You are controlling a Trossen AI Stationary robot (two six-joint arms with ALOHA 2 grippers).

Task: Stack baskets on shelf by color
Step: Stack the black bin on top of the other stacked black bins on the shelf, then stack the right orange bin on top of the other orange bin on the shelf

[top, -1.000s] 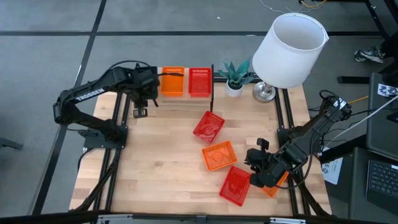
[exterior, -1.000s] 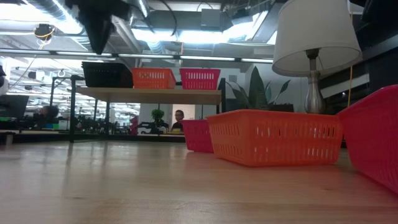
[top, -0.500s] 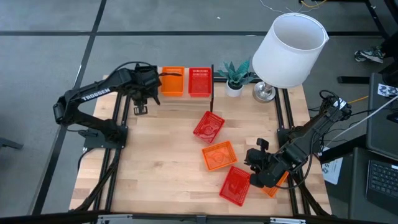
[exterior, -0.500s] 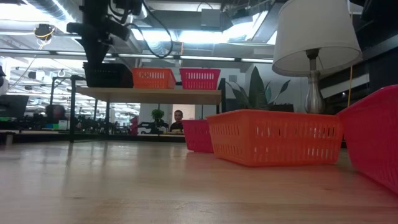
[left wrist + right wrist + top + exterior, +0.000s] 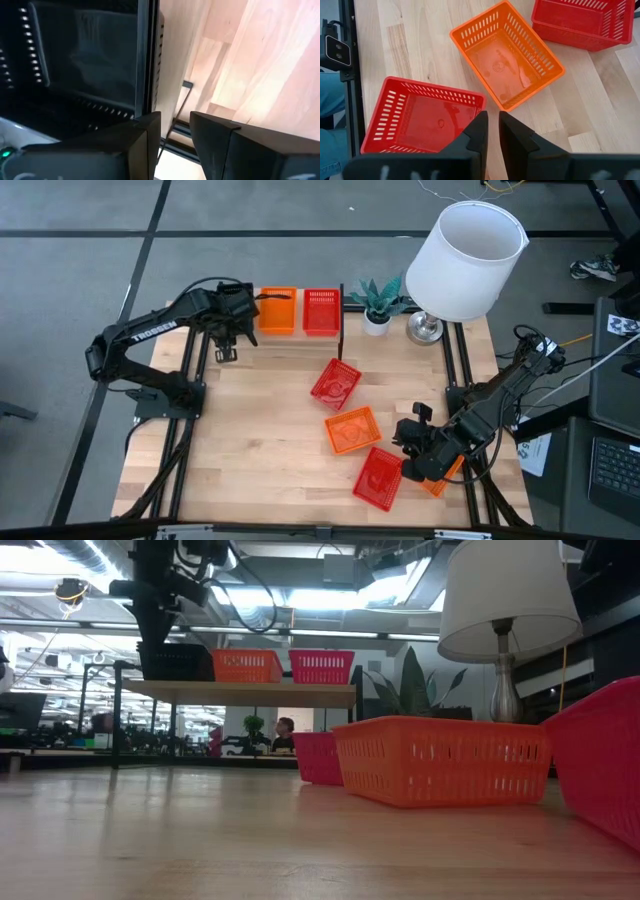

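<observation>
A black basket (image 5: 172, 662) stands at the left end of the shelf (image 5: 250, 693), with an orange basket (image 5: 277, 311) and a red basket (image 5: 321, 311) beside it. My left gripper (image 5: 175, 130) reaches down over the black basket (image 5: 75, 60), its fingers a little open at the basket's wall. On the table lie a red basket (image 5: 335, 383), an orange one (image 5: 351, 430) and another red one (image 5: 379, 477). One more orange basket (image 5: 440, 478) sits partly under my right arm. My right gripper (image 5: 493, 127), slightly open, hovers above the red basket (image 5: 422, 117) and the orange basket (image 5: 507, 60). My left gripper comes from above, pointing down, at the black basket's wall (image 5: 148, 60) on the shelf. One finger (image 5: 145, 135) stands over that wall, the other (image 5: 215, 140) outside it. I cannot tell whether either finger touches the basket.
A lamp with a big white shade (image 5: 466, 260) and a small potted plant (image 5: 377, 302) stand at the table's far right corner. The shelf's black legs (image 5: 117, 715) reach the tabletop. Bare wood lies across the table's left and near-left part (image 5: 240, 440).
My left gripper has come down toward the black basket on the shelf and shifted slightly toward the far edge, then held still. My right arm and all baskets have stayed put.
</observation>
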